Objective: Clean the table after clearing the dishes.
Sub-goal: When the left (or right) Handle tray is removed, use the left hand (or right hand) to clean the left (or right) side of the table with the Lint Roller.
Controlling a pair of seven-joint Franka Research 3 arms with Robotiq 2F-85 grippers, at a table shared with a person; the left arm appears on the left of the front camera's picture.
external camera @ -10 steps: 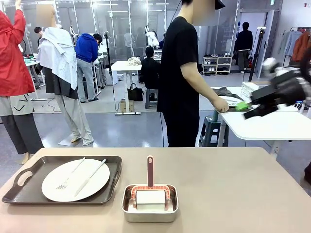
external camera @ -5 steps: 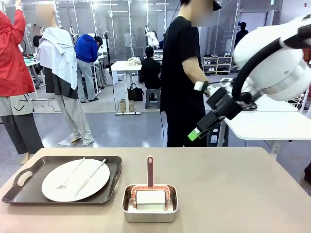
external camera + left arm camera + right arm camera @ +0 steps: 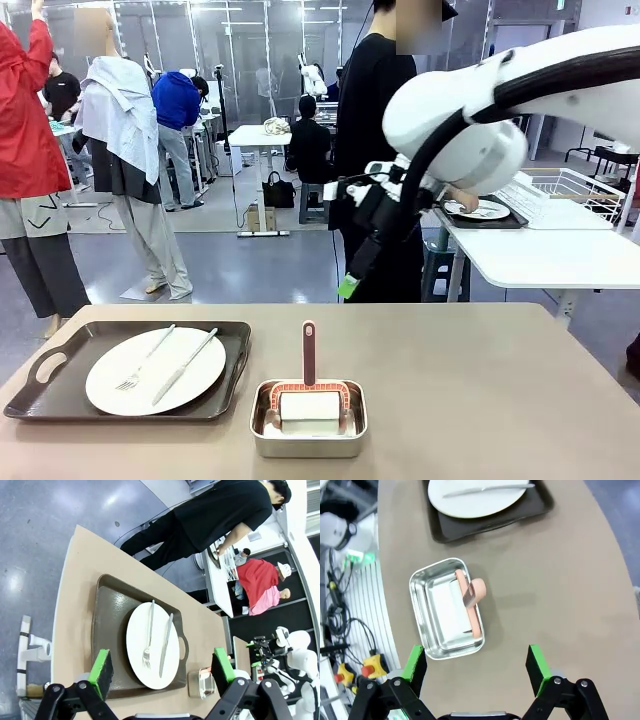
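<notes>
Brown tray (image 3: 236, 345) with a white plate (image 3: 150, 385), fork (image 3: 148, 356) and knife (image 3: 187, 364) is seen on the table (image 3: 480, 400), left side. It is cut off in the right wrist view. The fingers of the left gripper (image 3: 162, 664) and right gripper (image 3: 476, 661) are spread wide.

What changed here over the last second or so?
The right arm swung away from the white side table toward the robot's left, so the right gripper now hangs open and empty above the brown table. Nothing was visibly picked up or let go. The tray with its plate, fork and knife, and the steel pan with the roller, have not moved.
</notes>
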